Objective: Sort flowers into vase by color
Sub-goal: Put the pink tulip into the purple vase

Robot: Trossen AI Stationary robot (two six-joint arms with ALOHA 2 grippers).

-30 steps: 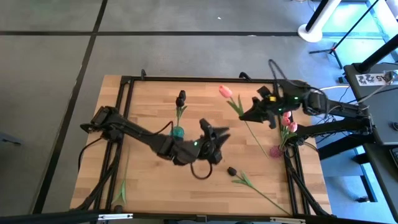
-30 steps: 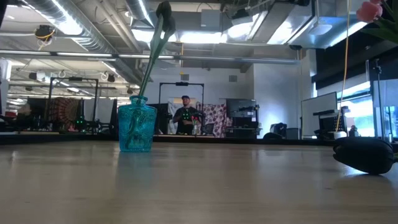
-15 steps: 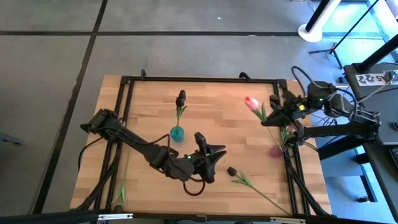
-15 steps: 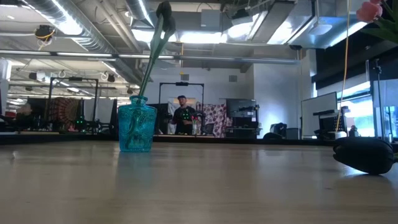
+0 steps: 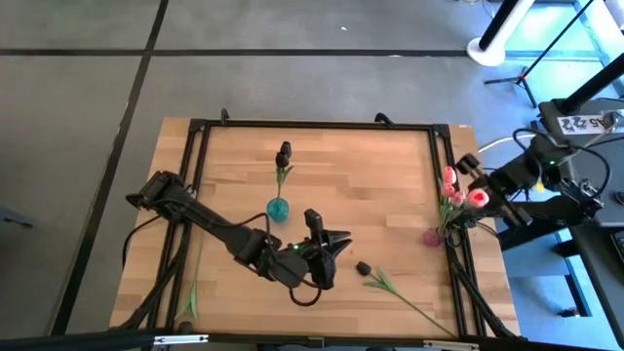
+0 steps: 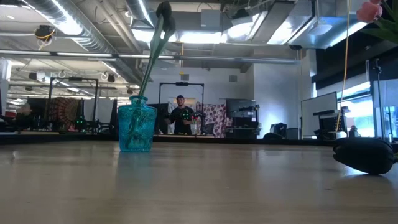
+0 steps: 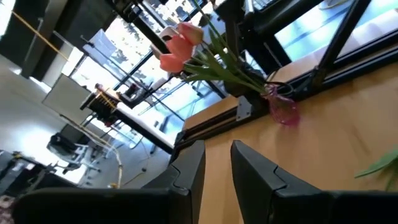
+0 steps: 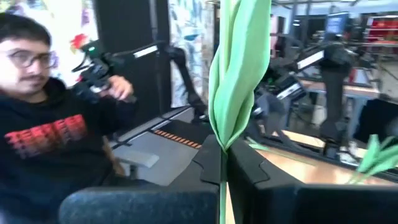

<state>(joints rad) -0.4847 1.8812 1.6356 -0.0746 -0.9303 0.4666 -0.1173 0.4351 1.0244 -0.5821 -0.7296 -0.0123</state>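
Wooden table point(image 5: 331, 166) carried a pink vase point(image 5: 432, 236) at its edge, and above it the right gripper point(image 5: 485, 189) pinched a pink tulip point(image 5: 476, 198), best lowered stem-first and upright, while the left gripper point(image 5: 331, 241), jaws slightly apart, waited well clear.

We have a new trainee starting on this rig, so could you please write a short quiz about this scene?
1. True or false: the teal vase holds a black-headed flower.
2. The right gripper has its jaws shut on: A) a green stem, B) a cable, C) nothing?
3. Fill in: the loose black flower on the table lies nearest the ___ gripper.
Key: 1 true; 2 A; 3 left gripper.
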